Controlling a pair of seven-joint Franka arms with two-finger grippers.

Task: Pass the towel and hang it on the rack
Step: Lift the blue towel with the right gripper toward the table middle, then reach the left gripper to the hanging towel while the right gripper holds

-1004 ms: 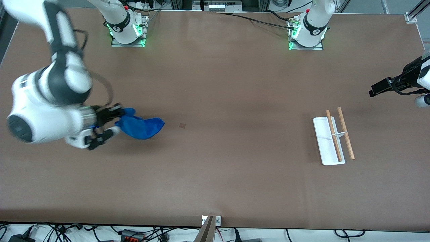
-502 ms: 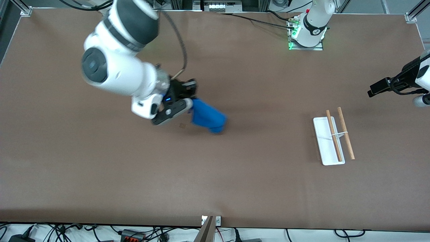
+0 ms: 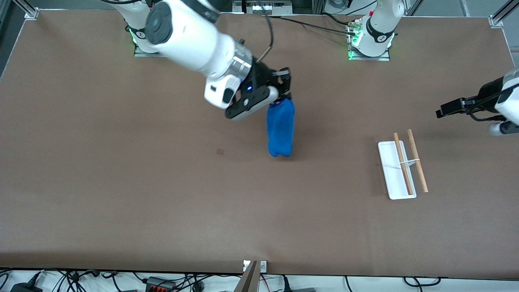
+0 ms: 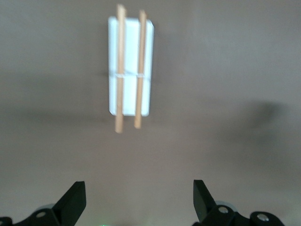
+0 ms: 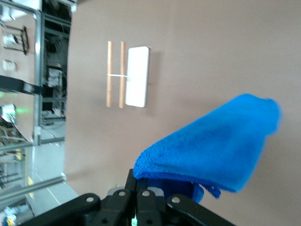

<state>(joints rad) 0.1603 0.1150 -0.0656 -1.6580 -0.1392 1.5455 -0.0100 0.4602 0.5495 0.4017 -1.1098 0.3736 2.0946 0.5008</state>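
The royal-blue towel hangs in the air from my right gripper, which is shut on its upper end over the middle of the table. In the right wrist view the towel bulges out past the shut fingers. The rack, a white tray with two wooden rods, stands toward the left arm's end of the table. It also shows in the left wrist view and the right wrist view. My left gripper is open and empty, in the air near the table's end by the rack.
A small dark mark lies on the brown table. The arm bases stand along the table's edge farthest from the front camera.
My right arm has swung with the towel from its own end of the table to over the middle, and the towel now hangs straight down. The left gripper has shifted slightly toward the middle.
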